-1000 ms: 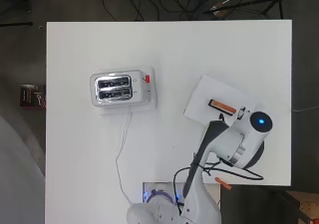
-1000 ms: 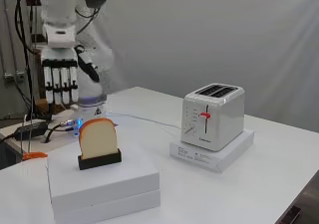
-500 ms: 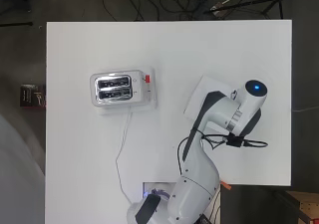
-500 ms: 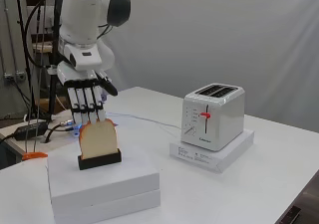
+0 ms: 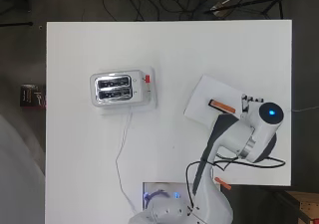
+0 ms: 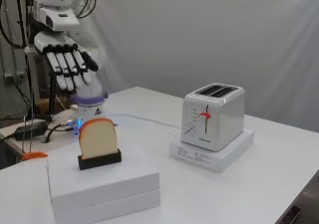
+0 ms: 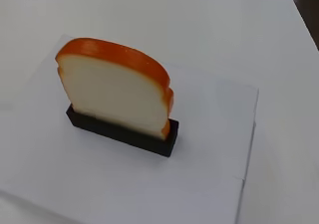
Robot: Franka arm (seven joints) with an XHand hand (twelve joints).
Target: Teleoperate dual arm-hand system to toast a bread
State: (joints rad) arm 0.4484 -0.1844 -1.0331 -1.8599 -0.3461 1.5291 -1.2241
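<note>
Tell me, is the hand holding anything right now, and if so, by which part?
Nothing is held. The hand hangs open above the bread slice, which stands untouched in its black holder.

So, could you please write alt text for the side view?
An open black and white robot hand hovers above an upright orange-crusted bread slice in a black holder on a white box; a white toaster stands farther right.

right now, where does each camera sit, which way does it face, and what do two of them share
Overhead view: above the table, looking straight down on the toaster and white box; shows the arm and its base.
Side view: across the table from one side; shows the arm and the hand, fingers straight, above the bread slice.
Wrist view: at the wrist, looking down at the bread slice in its black stand; no hand shows.
Side and wrist views share bread slice, stand and box.
</note>
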